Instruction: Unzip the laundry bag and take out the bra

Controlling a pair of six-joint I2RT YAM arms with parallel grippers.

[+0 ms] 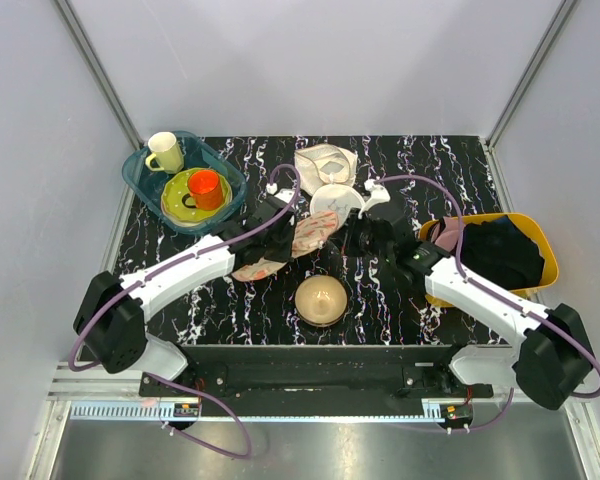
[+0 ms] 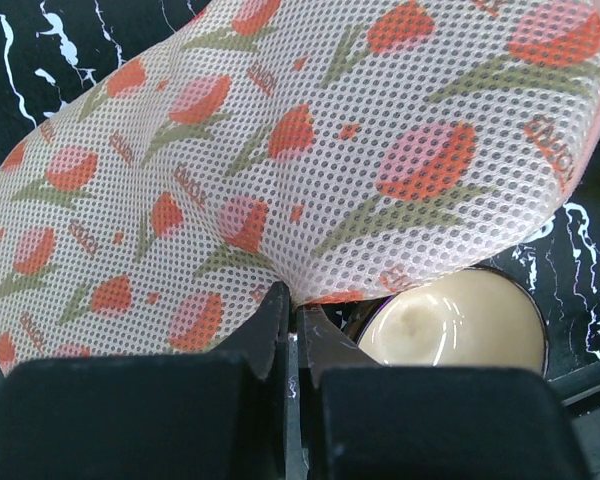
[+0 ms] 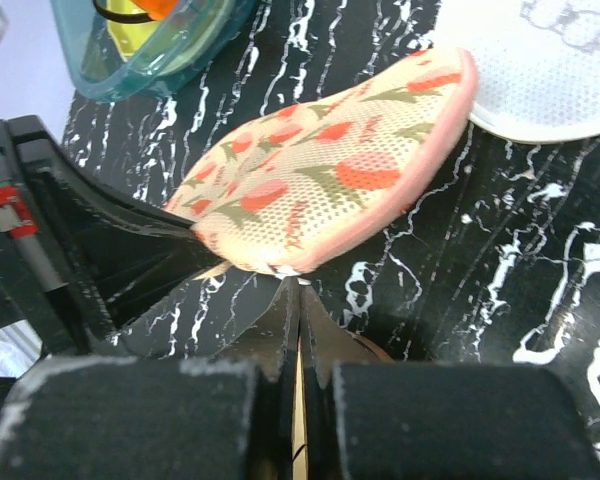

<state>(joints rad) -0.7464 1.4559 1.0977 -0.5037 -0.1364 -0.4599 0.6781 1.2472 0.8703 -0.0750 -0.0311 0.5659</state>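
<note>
Nearest lens: left gripper (image 2: 290, 300), pinched shut on hem of laundry bag (image 2: 280, 150), just beyond tan bowl (image 2: 460, 320). Likewise pressed closed at the zipper pull: right gripper (image 3: 298, 290). Hold left firm; draw right steadily along seam, keeping fabric taut.

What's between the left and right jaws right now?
The laundry bag; top view shows it spanning the gap, left gripper pinching an edge, right gripper closed at the zipper pull.
</note>
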